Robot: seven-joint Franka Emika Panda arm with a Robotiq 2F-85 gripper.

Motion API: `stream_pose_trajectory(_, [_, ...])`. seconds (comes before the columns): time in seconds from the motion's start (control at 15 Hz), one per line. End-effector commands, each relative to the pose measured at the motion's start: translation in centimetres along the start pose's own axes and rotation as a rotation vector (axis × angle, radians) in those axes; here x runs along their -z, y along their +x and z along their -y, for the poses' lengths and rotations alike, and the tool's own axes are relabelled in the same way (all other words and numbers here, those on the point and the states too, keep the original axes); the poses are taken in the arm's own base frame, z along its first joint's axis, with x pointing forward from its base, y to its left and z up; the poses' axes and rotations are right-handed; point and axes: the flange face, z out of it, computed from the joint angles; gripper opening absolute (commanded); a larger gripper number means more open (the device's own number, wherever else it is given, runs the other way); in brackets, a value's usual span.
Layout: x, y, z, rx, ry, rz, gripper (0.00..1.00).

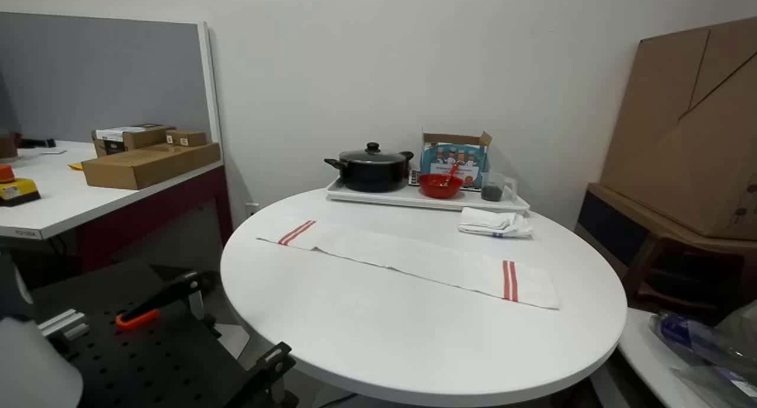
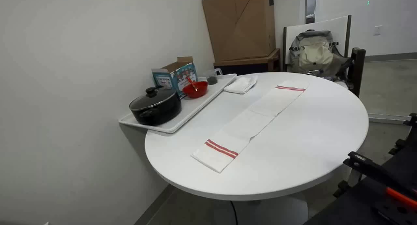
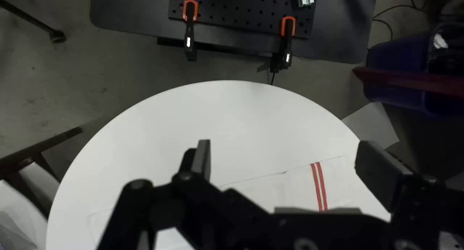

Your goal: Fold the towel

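A white towel with a pair of red stripes near each end lies flat as a long narrow strip on the round white table; it shows in both exterior views, as the towel (image 1: 402,257) and the towel (image 2: 249,120). In the wrist view the towel (image 3: 299,184) is partly hidden behind my gripper. My gripper (image 3: 284,148) is wide open, with nothing between its fingers. It is above the table, apart from the towel, with one striped end showing between the fingers. The gripper is out of view in both exterior views.
A folded white cloth (image 1: 495,223) lies beside a white tray (image 1: 390,199). The tray holds a black lidded pot (image 1: 374,172), a red bowl (image 1: 439,186), a clear cup (image 1: 492,188) and a box (image 1: 454,159). Black clamps (image 3: 189,32) stick out from the robot's bench.
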Motion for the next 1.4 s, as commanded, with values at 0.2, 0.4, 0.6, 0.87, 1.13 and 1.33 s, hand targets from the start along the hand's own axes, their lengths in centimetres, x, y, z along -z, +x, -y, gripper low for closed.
stream_pose_trajectory(0.2, [0.2, 0.0, 0.0, 0.0, 0.0, -0.002, 1.0])
stream_pose_trajectory(0.4, [0.3, -0.4, 0.4, -0.005, -0.016, -0.021, 1.0])
stream_pose_trajectory(0.6, [0.1, -1.1, 2.3, 0.04, -0.177, -0.099, 1.0])
stream_pose_trajectory(0.87, [0.4, 2.3, 0.9, 0.131, -0.4, -0.14, 1.0])
stream_pose_trajectory(1.13, [2.2, 5.9, -6.1, 0.032, -0.289, -0.272, 1.0])
stream_pose_trajectory(1.33, [3.3, 7.8, -12.5, -0.1, -0.263, -0.37, 1.0])
